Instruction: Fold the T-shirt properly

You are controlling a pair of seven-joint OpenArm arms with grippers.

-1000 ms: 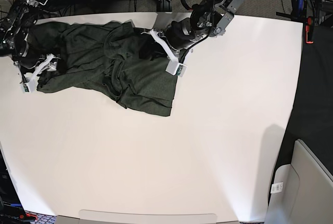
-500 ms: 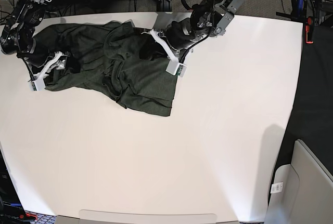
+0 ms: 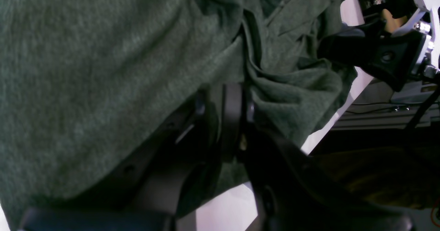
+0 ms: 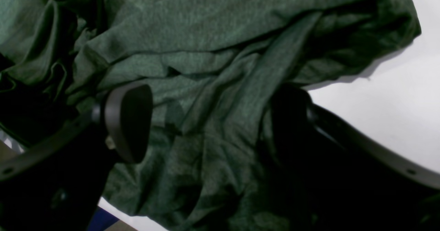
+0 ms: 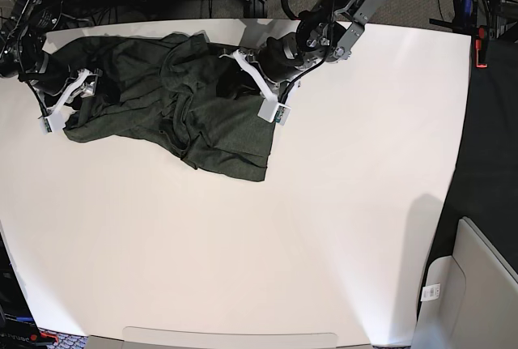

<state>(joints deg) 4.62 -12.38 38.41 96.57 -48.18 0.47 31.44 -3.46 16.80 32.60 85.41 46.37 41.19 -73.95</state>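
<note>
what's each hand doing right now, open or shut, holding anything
Left hand: closed on a fold of the shirt.
Right hand: open, fingers on either side of the shirt, nothing gripped.

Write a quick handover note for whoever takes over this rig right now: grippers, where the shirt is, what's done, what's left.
Left gripper: shut on a fold of the dark olive-green knit T-shirt at its edge near the table's far side.
Right gripper: open, jaws wide apart, over rumpled fabric at the shirt's other end, gripping nothing.
Shirt: bunched and creased at the far edge of the white table.
Done: no fold yet.
Left: spread it flat, then fold.
</note>
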